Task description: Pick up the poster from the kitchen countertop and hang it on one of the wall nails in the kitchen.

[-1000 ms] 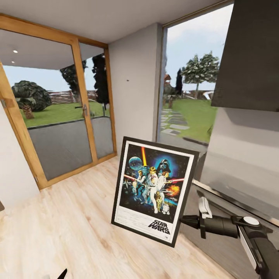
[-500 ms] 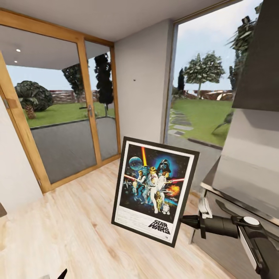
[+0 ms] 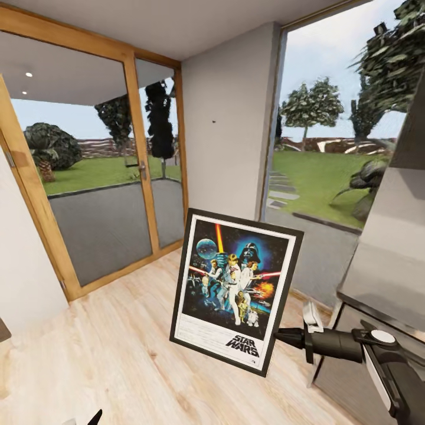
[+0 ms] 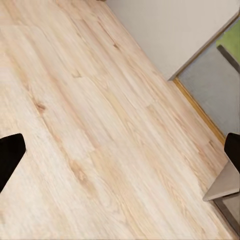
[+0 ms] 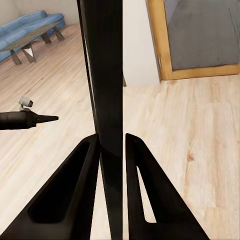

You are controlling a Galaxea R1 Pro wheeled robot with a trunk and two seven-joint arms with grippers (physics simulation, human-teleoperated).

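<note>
Now gripping the rectangular black-framed Star Wars poster (image 3: 236, 290) by its right edge, right hand (image 3: 282, 337) clamped on the thin frame (image 5: 106, 100). Held upright, slightly tilted, above the pale wooden floor (image 3: 118, 348). Tiny dark wall nail (image 3: 213, 122) on the light-grey wall ahead. Left hand (image 4: 120, 150) spread wide, holding nothing.

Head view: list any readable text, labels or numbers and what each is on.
"STAR WARS": logo at the bottom right of the poster, held by the right end effector.
Small print in the poster's white lower band: too small to read.
No other legible text in the head or wrist views.
</note>
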